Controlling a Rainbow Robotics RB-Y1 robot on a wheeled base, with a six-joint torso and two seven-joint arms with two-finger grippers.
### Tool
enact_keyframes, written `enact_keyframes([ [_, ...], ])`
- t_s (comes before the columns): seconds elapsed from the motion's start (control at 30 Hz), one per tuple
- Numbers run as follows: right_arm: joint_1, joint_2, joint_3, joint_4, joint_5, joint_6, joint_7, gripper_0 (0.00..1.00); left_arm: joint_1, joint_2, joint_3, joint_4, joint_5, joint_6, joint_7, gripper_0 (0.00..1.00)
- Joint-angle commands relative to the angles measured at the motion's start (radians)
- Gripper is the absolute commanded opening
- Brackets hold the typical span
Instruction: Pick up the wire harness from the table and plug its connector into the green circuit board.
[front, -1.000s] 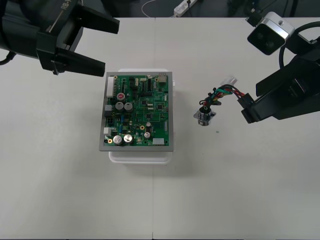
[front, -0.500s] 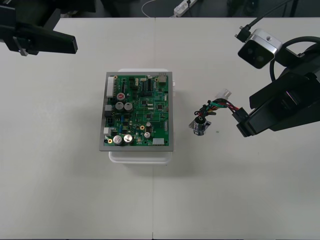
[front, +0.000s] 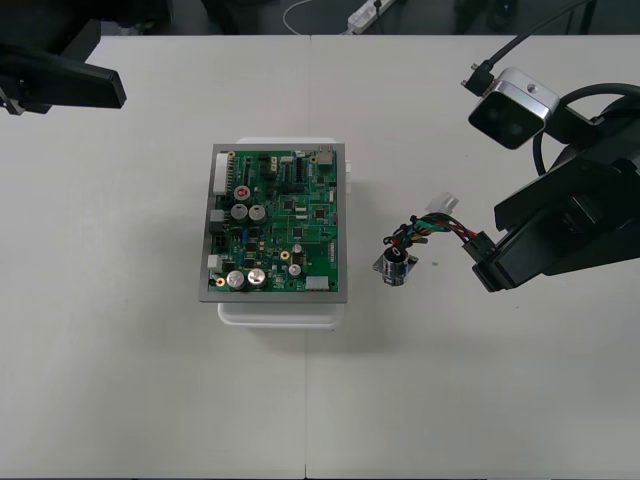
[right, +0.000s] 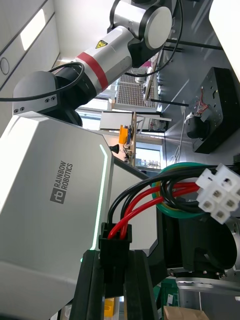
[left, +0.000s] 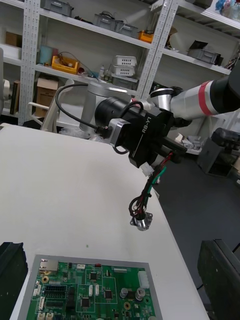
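From above, the board (front: 275, 225) sits on its base (front: 280, 312) mid-table (front: 150, 380), with bare table between it and the harness (front: 430, 232) to its right. The right gripper (front: 487, 262) covers the plug end. The socket (front: 393, 267) is nearest the board, and a white connector (front: 441, 205) pokes out behind. The left gripper (front: 60, 85) waits at the far left corner, cut off by the edge. At the right wrist, the right gripper (right: 116, 267) is pinched on the harness by its black plug (right: 115, 244). Red, black and green wires (right: 150, 197) loop up from the plug, hiding much behind them. At the left wrist, the left fingers (left: 11, 270) stand spread wide, clear of the board (left: 90, 292), and the harness (left: 150, 187) dangles from the right gripper (left: 167, 152), well apart from the board.
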Motion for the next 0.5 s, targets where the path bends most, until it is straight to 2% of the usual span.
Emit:
enact_keyframes([
  [0.03,-0.002,-0.025,0.014,-0.028,-0.019,-0.004,0.003,0.0,0.03,0.046,0.03,-0.053,0.019,-0.028,-0.081,1.0],
  [0.5,-0.085,-0.004,0.114,-0.006,-0.028,-0.004,0.003,0.0,0.044,0.046,-0.018,-0.082,0.063,-0.028,-0.126,1.0],
])
